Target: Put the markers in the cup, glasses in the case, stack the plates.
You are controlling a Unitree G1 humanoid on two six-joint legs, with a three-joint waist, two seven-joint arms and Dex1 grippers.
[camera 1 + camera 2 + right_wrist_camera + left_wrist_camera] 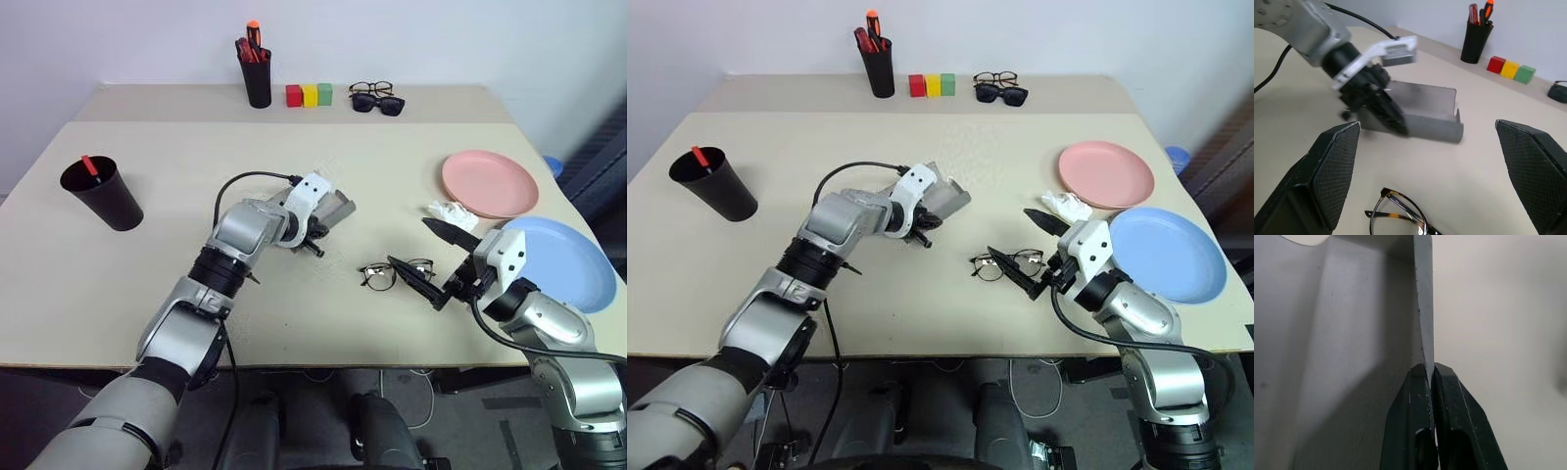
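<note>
Beige worktop against a pale wall, contents as follows. Cup, black and tapered, at 9 o'clock near the left edge, one red-capped marker standing inside it. Case, grey, lid standing up, at centre; left end effector clenched on one edge of it, the two fingers pinched together on the thin wall. Glasses, thin dark wire frame, lying flat on the worktop just toward 5 o'clock from the case, apart from it. Right end effector released, jaws spread wide, hovering beside the glasses on their 3 o'clock side, one finger tip reaching over the frame. Pink plate at 2 o'clock; blue plate at 3 o'clock, beside the pink one, not stacked. Crumpled white tissue just beside the pink plate. Far shelf at 12 o'clock: black pen holder with red-orange pens, three coloured blocks, black-framed spectacles and sunglasses.
</note>
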